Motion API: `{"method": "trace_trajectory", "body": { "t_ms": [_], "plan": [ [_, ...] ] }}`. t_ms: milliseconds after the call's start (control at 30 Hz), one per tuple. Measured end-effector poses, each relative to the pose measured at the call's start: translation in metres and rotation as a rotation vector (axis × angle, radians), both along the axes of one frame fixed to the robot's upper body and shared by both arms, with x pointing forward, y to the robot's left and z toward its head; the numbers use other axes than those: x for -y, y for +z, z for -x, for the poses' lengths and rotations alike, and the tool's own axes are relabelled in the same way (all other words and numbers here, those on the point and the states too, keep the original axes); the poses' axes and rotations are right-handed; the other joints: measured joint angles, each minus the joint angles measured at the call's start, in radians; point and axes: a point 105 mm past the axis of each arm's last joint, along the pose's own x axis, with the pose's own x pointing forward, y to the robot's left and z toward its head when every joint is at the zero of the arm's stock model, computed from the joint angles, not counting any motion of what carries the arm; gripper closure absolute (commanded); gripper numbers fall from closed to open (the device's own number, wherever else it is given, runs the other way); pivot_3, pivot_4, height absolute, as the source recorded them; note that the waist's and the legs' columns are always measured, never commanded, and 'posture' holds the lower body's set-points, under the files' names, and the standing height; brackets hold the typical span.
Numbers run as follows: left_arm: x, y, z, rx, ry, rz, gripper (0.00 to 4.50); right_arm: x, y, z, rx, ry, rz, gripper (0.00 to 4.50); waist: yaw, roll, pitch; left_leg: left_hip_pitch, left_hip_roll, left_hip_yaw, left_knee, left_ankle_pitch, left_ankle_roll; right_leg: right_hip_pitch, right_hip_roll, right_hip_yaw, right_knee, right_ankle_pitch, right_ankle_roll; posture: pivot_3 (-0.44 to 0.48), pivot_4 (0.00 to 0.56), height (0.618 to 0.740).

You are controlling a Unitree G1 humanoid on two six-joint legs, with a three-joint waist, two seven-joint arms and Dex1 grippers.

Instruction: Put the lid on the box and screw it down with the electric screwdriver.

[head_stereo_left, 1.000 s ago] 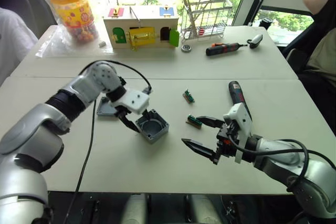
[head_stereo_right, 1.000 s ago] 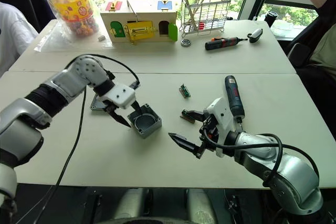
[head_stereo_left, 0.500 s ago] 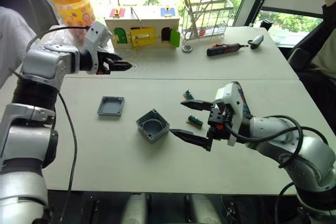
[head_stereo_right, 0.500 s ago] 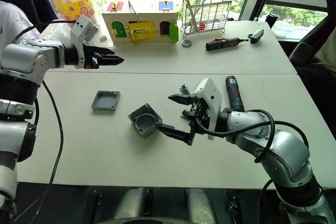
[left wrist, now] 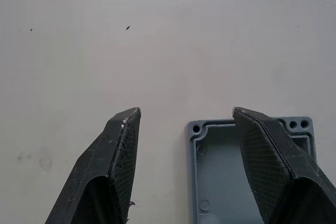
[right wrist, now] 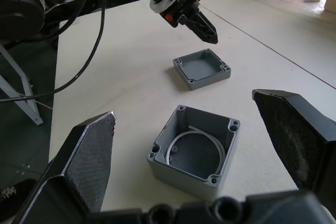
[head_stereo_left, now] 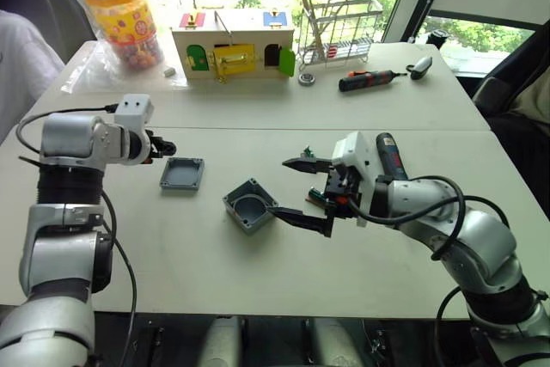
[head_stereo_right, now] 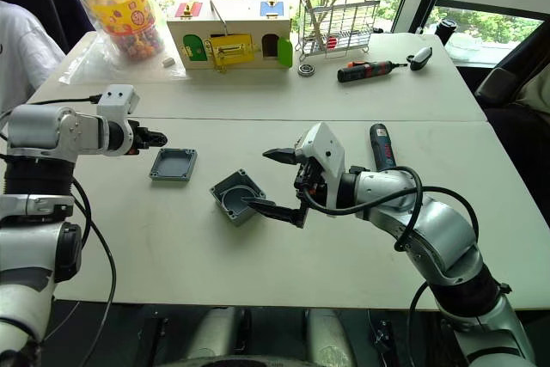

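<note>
Grey lid [left wrist: 247,171] under parted left gripper [left wrist: 186,116], box [right wrist: 195,150] with coiled wire between wide-open right gripper [head_stereo_right: 268,180] fingers

Lid [head_stereo_left: 181,174] left of box [head_stereo_left: 250,205], apart.

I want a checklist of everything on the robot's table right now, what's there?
Surface: white table, two tops joined by a seam.
Job's things: box open, mouth up, something thin and curved inside; lid lies apart on the robot's left, hollow side up; electric screwdriver lies flat beyond the right arm.
Clutter: toy house, wire rack, small screwdriver, candy jar, two small green parts.
Grippers: left gripper open, beside the lid; right gripper open, by the box.
Cables: black cable along the left arm; another loops on the right arm.
Surroundings: windows, trees outside.
</note>
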Motion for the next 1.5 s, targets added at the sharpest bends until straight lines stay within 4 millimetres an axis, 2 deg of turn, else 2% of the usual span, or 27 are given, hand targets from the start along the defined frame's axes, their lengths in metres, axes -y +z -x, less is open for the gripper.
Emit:
{"method": "trace_trajectory", "body": {
  "t_ms": [167,300,533,633,767,1000,1167,1267,1300,1367,1433,1500],
  "plan": [
    [-0.006,-0.014,0.003,-0.045,0.018,-0.035,1.65,0.001,-0.008,-0.001,-0.023,-0.036,-0.012,0.0,-0.001,0.0,0.0,0.0,0.0,0.0,0.0,0.0,0.0,0.0,0.0,0.0,0.0,0.0,0.0,0.0,0.15,0.736],
    [-0.009,-0.02,0.002,-0.058,0.007,-0.076,1.65,-0.001,-0.007,-0.002,-0.021,-0.052,-0.034,0.0,0.0,0.0,0.0,0.0,-0.001,0.0,0.0,0.0,0.0,0.0,0.0,0.0,0.0,0.0,0.0,0.0,0.15,0.736],
    [-0.01,-0.022,-0.001,-0.059,-0.04,-0.081,1.65,-0.001,-0.009,-0.005,-0.018,-0.085,-0.047,0.0,0.0,0.0,0.0,0.0,-0.002,0.0,0.0,0.0,0.0,0.0,0.0,0.0,0.0,0.0,0.0,0.0,0.15,0.736],
    [-0.009,-0.023,-0.002,-0.059,-0.058,-0.069,2.47,-0.001,-0.009,-0.006,-0.014,-0.099,-0.051,0.0,0.0,0.001,-0.001,0.001,-0.002,0.0,0.0,-0.001,0.001,0.001,0.0,0.0,0.0,0.0,0.0,0.0,0.15,0.736],
    [-0.005,-0.026,0.0,-0.071,-0.083,-0.061,4.46,0.0,-0.011,-0.006,-0.023,-0.116,-0.057,0.0,-0.004,0.002,-0.001,0.003,-0.001,0.0,0.0,-0.001,0.001,0.002,0.001,0.0,0.002,0.0,0.0,0.0,0.15,0.736],
    [-0.01,-0.03,0.004,-0.069,-0.05,-0.051,4.46,0.004,-0.013,-0.007,-0.028,-0.133,-0.059,0.0,-0.006,0.004,-0.003,0.004,-0.001,0.0,0.0,0.0,0.001,0.002,0.001,0.0,0.003,0.0,0.0,0.0,0.15,0.736],
    [-0.006,-0.027,-0.002,-0.015,-0.031,-0.001,4.46,0.006,-0.008,-0.009,-0.032,-0.132,-0.085,0.0,-0.002,0.004,-0.003,0.004,0.0,0.0,0.0,0.0,0.0,0.002,0.001,0.0,0.003,0.0,0.0,0.0,0.15,0.736],
    [0.004,-0.011,-0.012,0.11,-0.086,0.053,4.46,0.008,0.005,-0.012,-0.049,-0.125,-0.17,0.0,0.003,0.002,-0.001,0.001,0.001,0.0,0.0,0.001,-0.002,0.001,0.0,-0.001,0.002,0.0,0.0,0.0,0.15,0.736],
    [0.008,0.001,-0.017,0.176,-0.115,0.079,4.46,0.008,0.011,-0.013,-0.059,-0.117,-0.203,0.0,0.003,0.001,-0.001,0.0,0.0,0.0,0.0,0.001,-0.002,0.0,-0.001,-0.001,0.002,0.0,0.0,0.0,0.15,0.736],
    [0.018,0.034,-0.025,0.335,-0.176,0.133,4.46,0.009,0.02,-0.017,-0.087,-0.116,-0.264,0.0,0.002,0.0,-0.001,-0.001,0.0,0.0,0.0,0.004,-0.008,-0.001,-0.002,-0.001,0.0,0.0,0.0,0.0,0.15,0.736],
    [0.035,0.082,-0.029,0.539,-0.262,0.177,4.46,0.008,0.029,-0.026,-0.105,-0.132,-0.311,0.0,0.002,0.0,-0.001,-0.002,-0.001,0.001,-0.001,0.004,-0.008,-0.001,-0.003,-0.001,-0.001,0.0,0.0,0.0,0.15,0.736],
    [0.049,0.111,-0.028,0.676,-0.321,0.197,4.46,0.008,0.033,-0.036,-0.12,-0.16,-0.331,0.0,0.0,0.001,-0.001,-0.001,-0.001,0.002,-0.002,0.004,-0.008,-0.001,-0.004,-0.001,-0.001,0.0,0.0,0.0,0.15,0.736]
  ]
}}
